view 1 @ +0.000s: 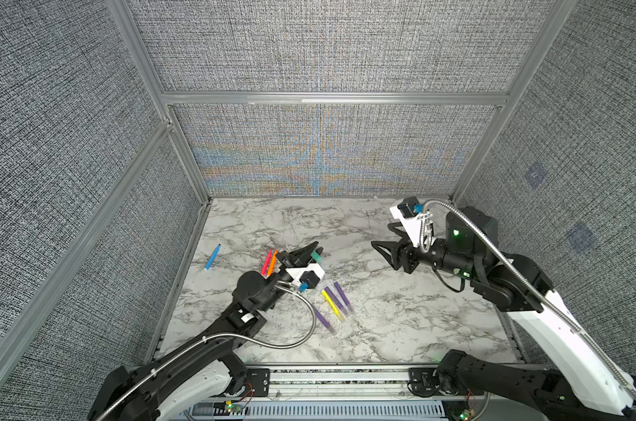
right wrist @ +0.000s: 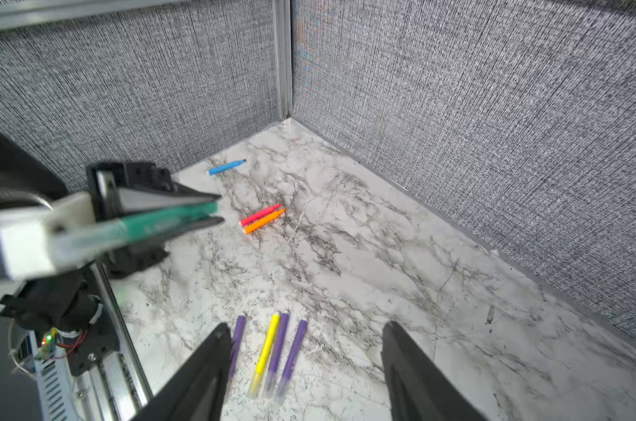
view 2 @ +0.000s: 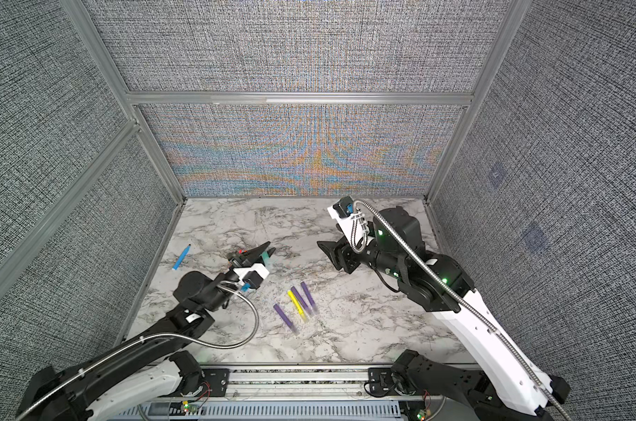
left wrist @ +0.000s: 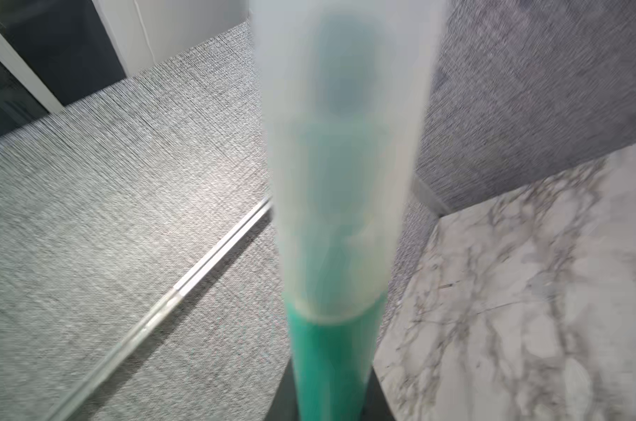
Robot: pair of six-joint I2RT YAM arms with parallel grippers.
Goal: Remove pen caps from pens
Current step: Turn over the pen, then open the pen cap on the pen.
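the left jaws are clamped on the barrel of the teal pen (view 1: 315,258), held off the counter (view 1: 400,328) left of centre. its clear cap (left wrist: 342,164) is on, and the capped end sticks out of the grip on the side facing the right arm (view 1: 528,291). the right jaws stand wide and empty, well apart from it, pointing across toward that side. the pen's long axis runs roughly along the line between the arms, so the right arm, the free one, likely has to close in, pinch the cap and pull along that axis.
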